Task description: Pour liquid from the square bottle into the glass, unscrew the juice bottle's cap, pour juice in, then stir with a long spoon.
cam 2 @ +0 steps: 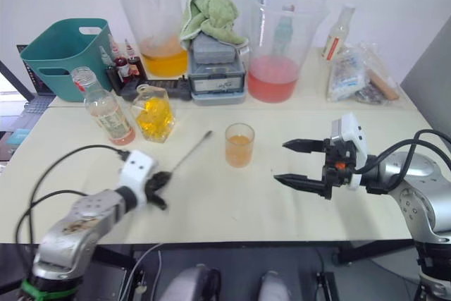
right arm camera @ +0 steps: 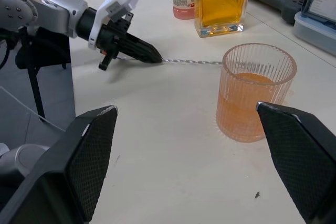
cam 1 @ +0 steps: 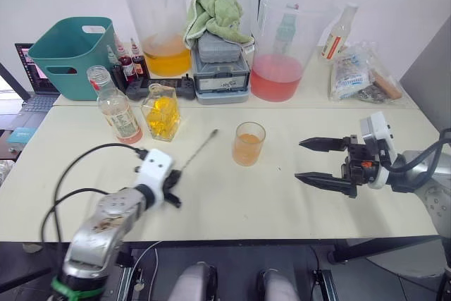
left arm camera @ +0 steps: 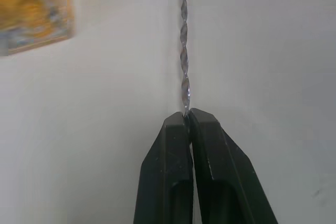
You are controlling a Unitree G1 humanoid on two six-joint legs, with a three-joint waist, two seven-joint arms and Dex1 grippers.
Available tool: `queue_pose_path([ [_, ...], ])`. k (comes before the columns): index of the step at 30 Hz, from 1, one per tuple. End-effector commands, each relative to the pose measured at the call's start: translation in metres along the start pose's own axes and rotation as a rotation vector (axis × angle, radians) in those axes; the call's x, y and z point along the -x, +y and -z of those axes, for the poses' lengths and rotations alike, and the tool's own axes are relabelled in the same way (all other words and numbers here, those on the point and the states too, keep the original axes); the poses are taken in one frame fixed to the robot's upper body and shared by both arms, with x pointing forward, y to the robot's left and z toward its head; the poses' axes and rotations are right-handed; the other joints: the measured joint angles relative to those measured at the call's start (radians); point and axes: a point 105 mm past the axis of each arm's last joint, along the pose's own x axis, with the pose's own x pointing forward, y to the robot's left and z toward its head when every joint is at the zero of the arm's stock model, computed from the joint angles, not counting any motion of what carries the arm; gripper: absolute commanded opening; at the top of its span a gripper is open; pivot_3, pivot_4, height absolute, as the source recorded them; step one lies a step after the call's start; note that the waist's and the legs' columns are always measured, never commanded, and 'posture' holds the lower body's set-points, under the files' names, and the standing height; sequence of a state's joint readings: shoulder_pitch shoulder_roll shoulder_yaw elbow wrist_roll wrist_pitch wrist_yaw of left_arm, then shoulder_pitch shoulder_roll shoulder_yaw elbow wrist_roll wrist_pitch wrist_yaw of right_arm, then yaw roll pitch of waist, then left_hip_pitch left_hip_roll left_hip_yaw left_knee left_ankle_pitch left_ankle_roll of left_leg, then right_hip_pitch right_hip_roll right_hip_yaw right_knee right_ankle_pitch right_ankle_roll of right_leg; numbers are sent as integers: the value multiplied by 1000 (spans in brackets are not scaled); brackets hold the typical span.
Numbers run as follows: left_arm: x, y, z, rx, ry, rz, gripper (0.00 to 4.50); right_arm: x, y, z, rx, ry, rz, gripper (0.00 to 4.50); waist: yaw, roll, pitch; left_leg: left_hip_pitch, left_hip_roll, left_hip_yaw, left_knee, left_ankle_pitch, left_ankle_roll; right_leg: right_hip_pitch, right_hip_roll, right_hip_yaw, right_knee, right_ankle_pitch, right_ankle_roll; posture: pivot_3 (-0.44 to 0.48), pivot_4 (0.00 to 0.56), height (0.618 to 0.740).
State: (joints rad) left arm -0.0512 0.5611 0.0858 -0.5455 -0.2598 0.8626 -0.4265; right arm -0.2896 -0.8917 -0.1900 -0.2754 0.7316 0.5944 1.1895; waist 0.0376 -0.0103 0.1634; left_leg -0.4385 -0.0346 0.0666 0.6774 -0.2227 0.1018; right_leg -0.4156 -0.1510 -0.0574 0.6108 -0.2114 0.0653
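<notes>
Left pincer [left arm camera: 188, 116] gripped the long spoon's [cam 1: 199, 150] handle end for stirring; right pincer [cam 1: 318, 162] stood wide open beside the glass [cam 1: 249, 143].

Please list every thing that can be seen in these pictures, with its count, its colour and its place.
glass: 1, clear, orange liquid inside, middle of the front table.
long spoon: 1, silver, lying left of the glass.
square bottle: 1, clear, yellow liquid, left part of the table.
juice bottle: 1, clear, pinkish liquid, left of the square bottle.
large beakers: 2, clear, one with orange liquid and one with pink, back table.
green cloth: 1, on grey boxes between the beakers.
teal basket: 1, back left.
small bottles: several, dark, beside the basket.
plastic bag: 1, clear, back right.
laptop: 1, far left.
left gripper: black, shut on the spoon's end.
right gripper: black, open, right of the glass.
</notes>
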Motion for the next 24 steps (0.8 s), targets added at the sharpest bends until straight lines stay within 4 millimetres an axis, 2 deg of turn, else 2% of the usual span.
queue_pose_path([
  [1,18,-14,-6,-42,-50,127,19,-3,10,-9,23,-12,-63,4500,4,0,0,0,0,0,0,0,0,0,-1,0,0,0,0,0,150,740],
  [6,32,3,9,-59,-6,107,19,-4,14,-11,22,-10,-82,4500,7,0,0,-2,-1,0,0,0,-1,-2,-3,-1,0,0,0,0,150,740],
  [10,35,5,19,-92,46,105,19,-5,17,-9,24,-6,-80,4500,6,0,0,-2,-1,1,0,0,-1,-3,-2,-1,0,0,0,0,150,740],
  [14,32,2,20,-66,52,137,1344,-5,18,-7,25,-3,-71,4500,6,0,0,-2,-1,1,-1,-1,-1,-3,-2,-1,0,0,0,0,150,740],
  [17,26,3,12,-56,54,164,2322,-5,16,-6,28,-1,-62,4500,7,0,0,-2,-1,1,-1,0,-1,-3,-2,-1,0,0,0,0,150,740],
  [22,19,8,12,-77,103,204,2322,-7,17,-6,35,-4,-47,4500,4,0,0,-2,-1,1,-1,0,-2,-3,-1,-1,0,0,0,0,150,740],
  [24,23,6,25,-82,171,245,2322,-7,17,-5,36,-3,-41,4500,2,0,0,-2,-1,1,-1,0,-2,-4,-1,-1,1,0,0,0,150,740],
])
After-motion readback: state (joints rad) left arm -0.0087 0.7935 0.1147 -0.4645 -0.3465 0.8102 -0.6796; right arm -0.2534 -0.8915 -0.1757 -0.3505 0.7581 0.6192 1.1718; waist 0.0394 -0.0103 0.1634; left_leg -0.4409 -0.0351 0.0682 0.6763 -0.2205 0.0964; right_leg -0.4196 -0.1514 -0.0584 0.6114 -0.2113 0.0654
